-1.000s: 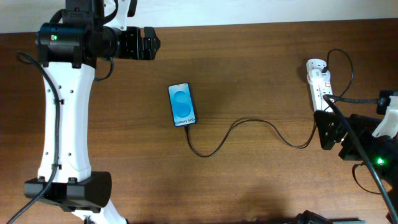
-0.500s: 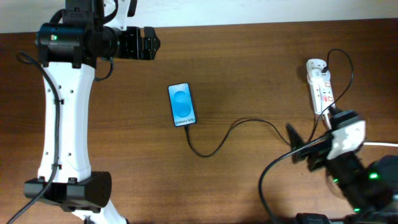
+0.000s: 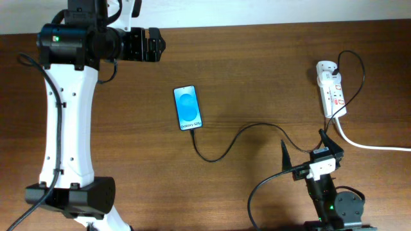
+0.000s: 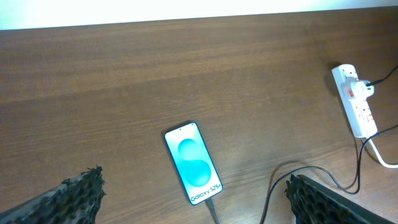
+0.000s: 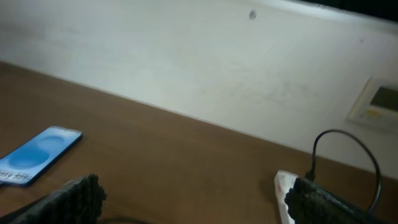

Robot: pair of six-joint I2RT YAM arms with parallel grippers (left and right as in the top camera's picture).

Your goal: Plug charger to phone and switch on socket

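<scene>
Charger cable between phone (image 3: 188, 108) and socket (image 3: 332, 93). Right gripper (image 3: 308, 149) splayed, pulled back near edge; left gripper (image 3: 160, 45) splayed, unmoved.

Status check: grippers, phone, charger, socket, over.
Both grippers open and empty, left gripper, right gripper. Charger runs to phone bottom edge. Socket untouched; path clear.

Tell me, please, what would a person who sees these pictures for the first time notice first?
Probably the phone, lying flat near the middle of the brown table with its bright blue screen lit. The thin black charger curves from the phone's lower end toward the white socket at the right edge. The left gripper is open far back on the left, and the right gripper, also open, is near the front edge.
</scene>
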